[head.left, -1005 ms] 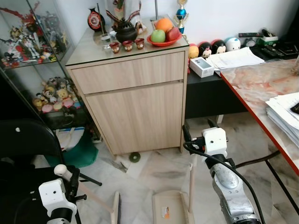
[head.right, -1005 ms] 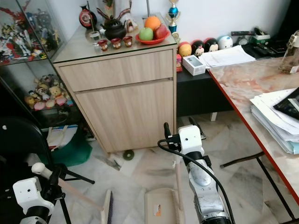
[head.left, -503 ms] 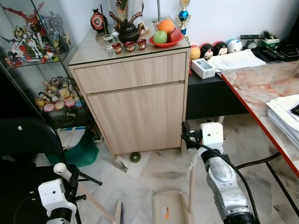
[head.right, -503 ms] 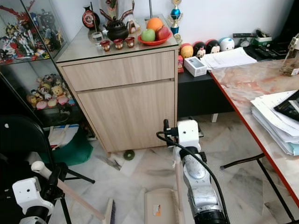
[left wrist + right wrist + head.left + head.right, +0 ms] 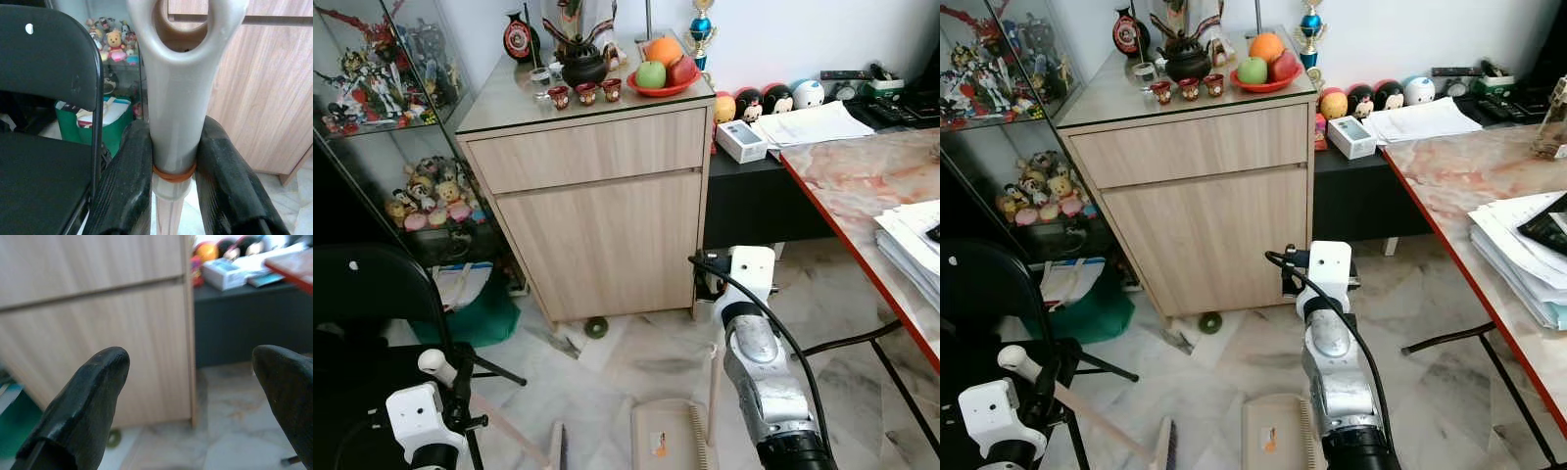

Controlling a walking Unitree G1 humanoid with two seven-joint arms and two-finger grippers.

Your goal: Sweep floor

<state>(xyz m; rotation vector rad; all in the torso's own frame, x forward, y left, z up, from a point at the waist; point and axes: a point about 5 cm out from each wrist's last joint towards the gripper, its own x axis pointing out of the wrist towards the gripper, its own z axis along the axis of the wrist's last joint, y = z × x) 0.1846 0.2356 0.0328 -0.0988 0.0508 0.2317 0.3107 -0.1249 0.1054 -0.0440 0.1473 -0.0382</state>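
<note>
Plastic broom handle [image 5: 175,122] – light, stiff, likely slick – is pinched near its top by my left pincer [image 5: 173,166]; bristles [image 5: 1165,452] rest beside the dustpan [image 5: 671,439] – my right pincer [image 5: 195,396] is spread, empty

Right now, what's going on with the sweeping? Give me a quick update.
Left gripper shut on broom handle. Right gripper open, holding nothing, raised beside dustpan handle. Dustpan on floor. Black chair close on the left.

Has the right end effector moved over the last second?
Yes. The right end effector has advanced toward the wooden cabinet and is now nearer its lower right corner, with its fingers apart.
</note>
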